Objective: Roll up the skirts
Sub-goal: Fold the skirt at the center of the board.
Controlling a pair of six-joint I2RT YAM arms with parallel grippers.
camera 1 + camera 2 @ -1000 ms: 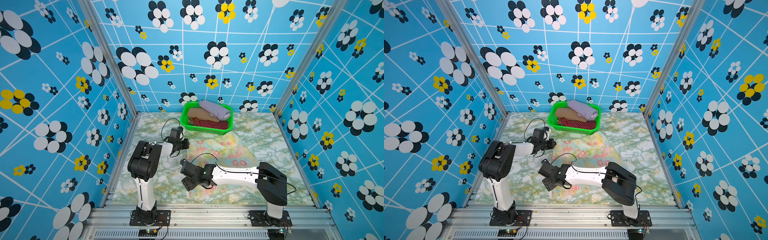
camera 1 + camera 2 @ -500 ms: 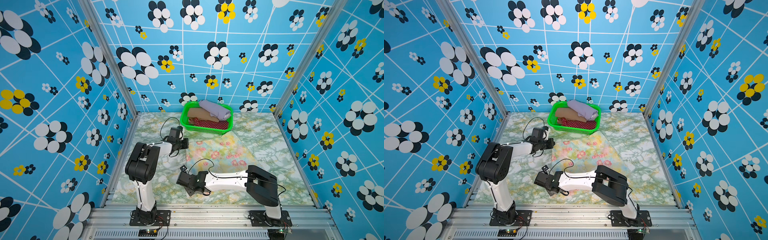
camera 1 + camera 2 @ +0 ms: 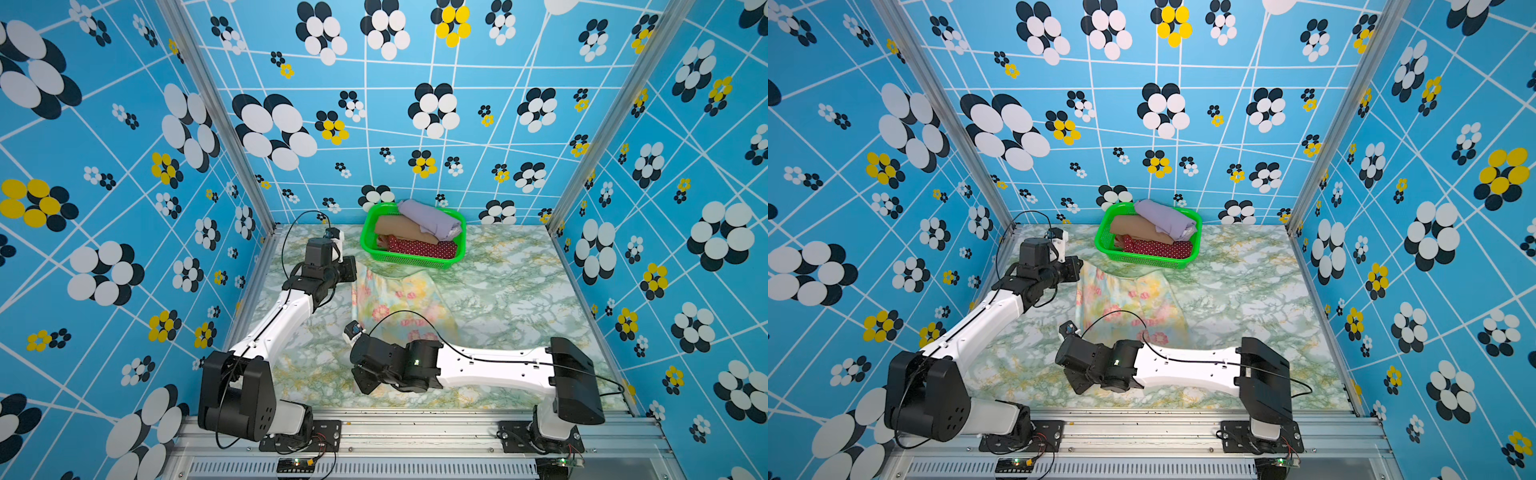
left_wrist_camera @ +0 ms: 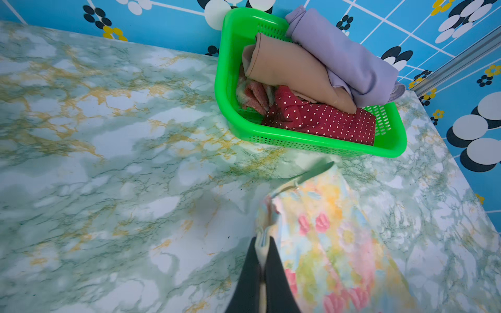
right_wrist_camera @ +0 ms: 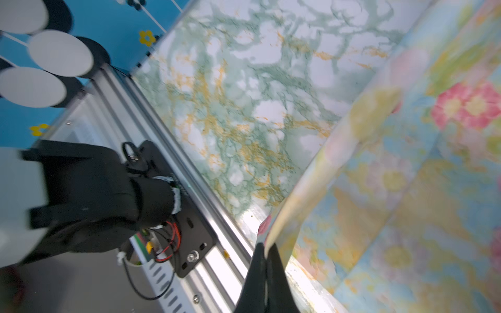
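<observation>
The skirts (image 3: 395,301) are one pale yellow cloth with pink flowers, lifted at its edges from the marbled table in front of the green basket, and show in both top views (image 3: 1125,301). My left gripper (image 4: 262,244) is shut on the cloth's far left edge (image 4: 339,238), close to the basket; in a top view it sits at the cloth's far corner (image 3: 352,270). My right gripper (image 5: 267,248) is shut on the near edge of the cloth (image 5: 406,162), which lifts up from the table there. The right wrist (image 3: 365,380) hides that near corner in both top views.
The green basket (image 3: 411,261) stands at the back middle, holding rolled lilac, tan and red dotted garments (image 4: 320,119). The metal front rail (image 5: 206,225) and the left arm's base (image 5: 89,189) lie close to the right gripper. Patterned blue walls enclose three sides.
My right gripper has gone from open to shut on the cloth's near edge and has moved up and to the left. The left gripper has kept its hold at the far corner.
</observation>
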